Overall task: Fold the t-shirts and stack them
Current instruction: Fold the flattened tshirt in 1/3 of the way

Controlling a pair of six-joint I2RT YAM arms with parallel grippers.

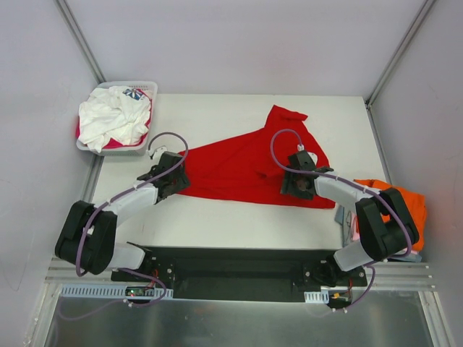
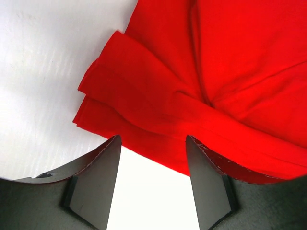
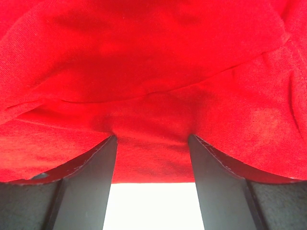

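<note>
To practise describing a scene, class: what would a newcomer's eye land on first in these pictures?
The bright red t-shirt lies rumpled across the middle of the table. The left end effector sits at its left corner and the right end effector over its right part, both open. A white basket of clothes stands at the far left corner, and an orange t-shirt lies at the right edge.

bare table (image 1: 217, 217) was free along the lower middle, red t-shirt (image 1: 246, 166) sprawled across centre, basket (image 1: 119, 151) hogged upper left, orange shirt (image 1: 419, 213) crowded the right edge
</note>
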